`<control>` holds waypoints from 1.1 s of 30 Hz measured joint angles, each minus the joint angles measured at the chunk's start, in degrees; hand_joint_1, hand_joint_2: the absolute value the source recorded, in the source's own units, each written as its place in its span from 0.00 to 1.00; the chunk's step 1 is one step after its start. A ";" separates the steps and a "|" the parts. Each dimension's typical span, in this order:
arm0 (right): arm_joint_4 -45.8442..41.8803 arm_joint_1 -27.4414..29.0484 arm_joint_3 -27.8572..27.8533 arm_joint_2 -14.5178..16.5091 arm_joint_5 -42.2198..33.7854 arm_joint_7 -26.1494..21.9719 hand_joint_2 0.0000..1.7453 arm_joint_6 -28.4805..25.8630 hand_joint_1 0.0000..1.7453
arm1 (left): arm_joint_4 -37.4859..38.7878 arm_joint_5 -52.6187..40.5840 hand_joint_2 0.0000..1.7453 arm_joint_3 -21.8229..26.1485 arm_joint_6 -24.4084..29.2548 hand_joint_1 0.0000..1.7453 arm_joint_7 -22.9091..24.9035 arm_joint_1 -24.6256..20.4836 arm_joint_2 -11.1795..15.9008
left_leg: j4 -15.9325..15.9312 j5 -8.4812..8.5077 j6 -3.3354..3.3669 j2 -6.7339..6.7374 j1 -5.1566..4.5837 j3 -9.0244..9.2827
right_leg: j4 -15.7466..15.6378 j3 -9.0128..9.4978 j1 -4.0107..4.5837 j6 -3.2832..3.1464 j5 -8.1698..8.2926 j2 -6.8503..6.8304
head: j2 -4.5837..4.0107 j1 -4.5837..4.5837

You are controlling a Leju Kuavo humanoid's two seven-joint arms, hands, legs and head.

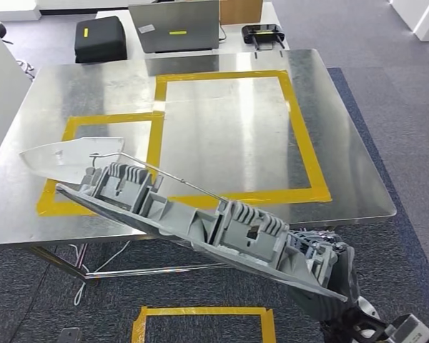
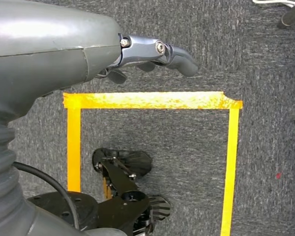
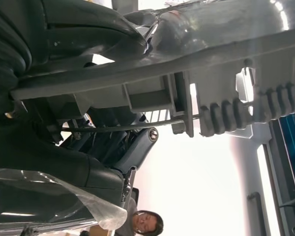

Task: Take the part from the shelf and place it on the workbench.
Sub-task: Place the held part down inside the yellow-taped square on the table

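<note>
A long grey plastic part (image 1: 201, 221) with ribbed housings and a thin metal rod slants across the head view, its far end over the front left of the steel workbench (image 1: 331, 143). My right hand (image 1: 331, 286) grips its near end at the lower right, in front of the bench's edge. In the right wrist view the part (image 3: 220, 64) fills the frame above the hand's fingers (image 3: 138, 147), which are wrapped under it. My left hand (image 2: 153, 51) hangs over the carpet, fingers loosely extended and holding nothing.
Yellow tape marks a large rectangle (image 1: 304, 143) and a smaller one (image 1: 72, 132) on the bench. A black case (image 1: 100, 38), a grey laptop (image 1: 174, 26) and a controller (image 1: 263, 33) sit behind it. A taped square (image 2: 231, 147) marks the floor. A person (image 3: 146, 223) stands nearby.
</note>
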 joint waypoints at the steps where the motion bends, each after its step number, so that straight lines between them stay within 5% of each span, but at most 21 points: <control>1: 0.00 0.00 0.00 0.00 0.00 0.00 1.00 0.00 1.00 | 0.00 0.00 1.00 0.00 0.00 0.00 0.00 0.00 0.00 | 0.00 0.00 0.00 0.00 -0.01 0.07 | 0.00 0.07 -0.02 0.00 0.00 0.00 | 0.00 0.00; 18: 0.00 0.00 0.00 0.00 0.00 0.00 1.00 0.00 1.00 | 0.00 0.00 1.00 0.00 0.00 0.00 0.00 0.02 0.07 | 0.18 -0.08 0.07 0.01 -0.29 0.26 | -0.18 0.32 -0.31 0.13 0.09 0.00 | 0.00 0.00; 26: -0.01 0.07 0.00 0.00 0.01 0.02 1.00 0.00 1.00 | -0.02 -0.01 1.00 -0.03 -0.01 0.00 0.00 0.02 0.20 | -1.68 0.43 1.76 0.07 -0.20 1.04 | 0.42 0.15 -0.56 1.58 1.55 0.01 | 0.00 0.07; 28: -0.02 -0.05 0.01 0.00 -0.01 -0.02 1.00 0.01 1.00 | -0.02 0.00 1.00 -0.03 0.00 0.00 -0.02 0.04 0.15 | -2.58 0.89 2.04 0.06 0.23 2.16 | 3.08 -1.53 -0.55 2.00 0.21 0.15 | -0.01 0.42; 31: -0.02 0.00 0.02 0.00 -0.02 -0.11 1.00 0.02 1.00 | -0.02 0.00 1.00 0.02 0.00 0.00 -0.02 0.19 0.16 | -2.70 0.51 1.86 0.07 0.54 2.74 | 12.19 -7.31 -0.99 2.70 -3.06 0.25 | -0.02 0.85; 33: -0.01 0.12 0.02 0.00 0.01 -0.08 1.00 0.02 1.00 | -0.02 -0.01 1.00 0.02 -0.02 0.00 -0.02 0.35 0.09 | -2.68 -0.31 1.29 -0.02 1.01 3.66 | 13.07 -9.03 -1.42 3.37 -1.97 0.19 | -0.02 0.88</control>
